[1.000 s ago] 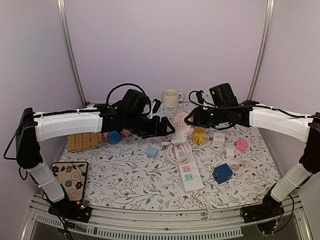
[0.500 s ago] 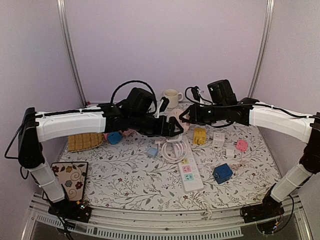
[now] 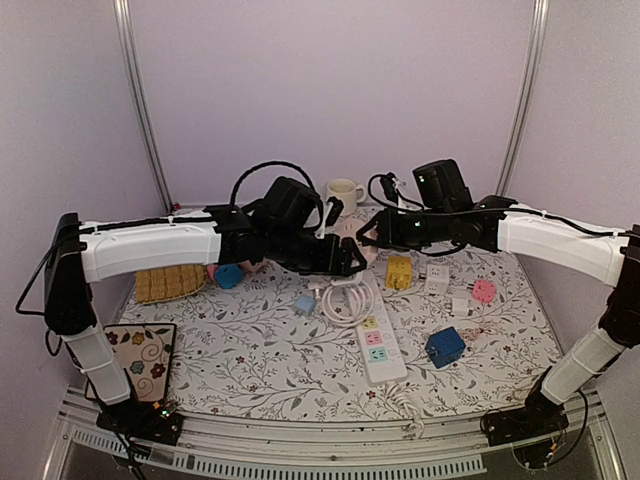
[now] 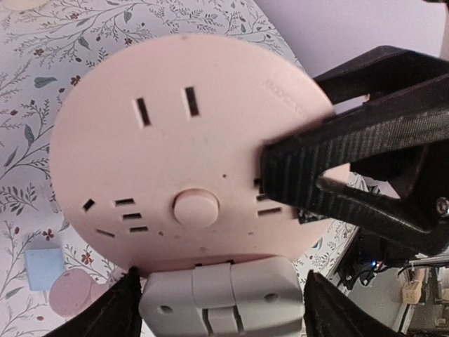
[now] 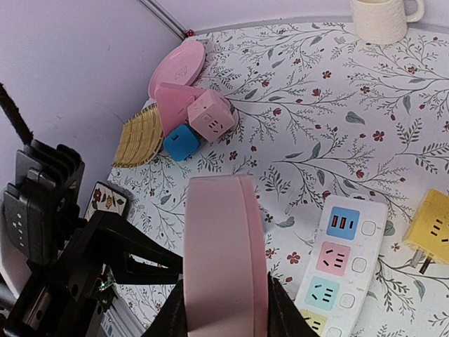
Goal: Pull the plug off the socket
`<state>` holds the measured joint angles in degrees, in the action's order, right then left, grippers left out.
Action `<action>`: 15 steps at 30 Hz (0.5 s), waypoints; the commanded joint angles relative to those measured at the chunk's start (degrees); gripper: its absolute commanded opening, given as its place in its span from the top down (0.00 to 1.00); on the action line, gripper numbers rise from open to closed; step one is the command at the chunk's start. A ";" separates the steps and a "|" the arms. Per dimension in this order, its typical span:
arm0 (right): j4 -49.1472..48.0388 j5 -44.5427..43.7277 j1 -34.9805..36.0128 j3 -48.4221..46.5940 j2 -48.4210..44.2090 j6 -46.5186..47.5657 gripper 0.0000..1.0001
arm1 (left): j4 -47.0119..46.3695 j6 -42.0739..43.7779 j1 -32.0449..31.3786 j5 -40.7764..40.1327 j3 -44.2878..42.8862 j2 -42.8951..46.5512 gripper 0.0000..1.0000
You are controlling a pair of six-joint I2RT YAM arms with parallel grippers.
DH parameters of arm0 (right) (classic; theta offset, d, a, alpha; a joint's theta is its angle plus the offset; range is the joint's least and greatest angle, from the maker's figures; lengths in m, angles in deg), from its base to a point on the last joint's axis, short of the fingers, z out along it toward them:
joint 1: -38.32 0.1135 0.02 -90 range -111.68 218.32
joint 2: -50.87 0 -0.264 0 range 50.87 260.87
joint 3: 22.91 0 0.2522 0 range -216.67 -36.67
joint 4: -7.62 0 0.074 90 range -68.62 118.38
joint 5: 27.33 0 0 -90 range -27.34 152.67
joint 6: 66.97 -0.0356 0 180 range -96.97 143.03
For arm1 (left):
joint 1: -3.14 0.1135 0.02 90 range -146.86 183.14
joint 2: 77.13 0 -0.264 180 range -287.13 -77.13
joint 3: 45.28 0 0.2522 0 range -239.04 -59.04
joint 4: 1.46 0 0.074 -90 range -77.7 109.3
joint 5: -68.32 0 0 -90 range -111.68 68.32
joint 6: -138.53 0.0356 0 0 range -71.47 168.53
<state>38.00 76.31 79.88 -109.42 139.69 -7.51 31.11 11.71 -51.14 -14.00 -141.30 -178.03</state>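
We find the left fingers (image 4: 116, 312) spread wide, close against both sides of the white plug (image 4: 217, 298); we cannot tell whether they squeeze it. The plug sits in the rim of the pink round socket (image 4: 182, 154), which the right fingers (image 4: 330, 161) pinch by its edge, up off the desk (image 3: 250, 340).

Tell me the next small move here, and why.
Probably close the left gripper firmly on the white plug. Its fingers flank the plug, but a firm grip is not evident. The plug is still joined to the pink round socket, which the right gripper clamps by its rim. Pulling should wait for a sure hold.
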 commanded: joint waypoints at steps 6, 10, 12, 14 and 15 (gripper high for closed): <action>-3.58 0.34 0.71 -2.84 -1.54 0.26 0.96 | 1.56 0.12 -1.29 -1.64 -1.11 -1.09 0.24; -3.36 -0.04 0.75 -2.71 -1.40 0.43 0.96 | 1.75 -0.01 -1.29 -1.80 -1.31 -1.23 0.32; -3.18 -0.33 0.72 -2.60 -1.36 0.55 0.96 | 1.84 -0.16 -1.29 -2.05 -1.46 -1.13 0.39; -2.91 -0.88 0.73 -2.50 -1.36 0.78 0.96 | 1.84 -0.23 -1.27 -2.37 -1.50 -0.92 0.46; -2.79 -1.21 0.79 -2.46 -1.36 0.90 0.96 | 1.85 -0.35 -1.27 -2.62 -1.50 -0.81 0.50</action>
<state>38.11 75.66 80.05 -109.42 139.69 -6.94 31.72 11.10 -51.38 -15.44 -141.45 -178.12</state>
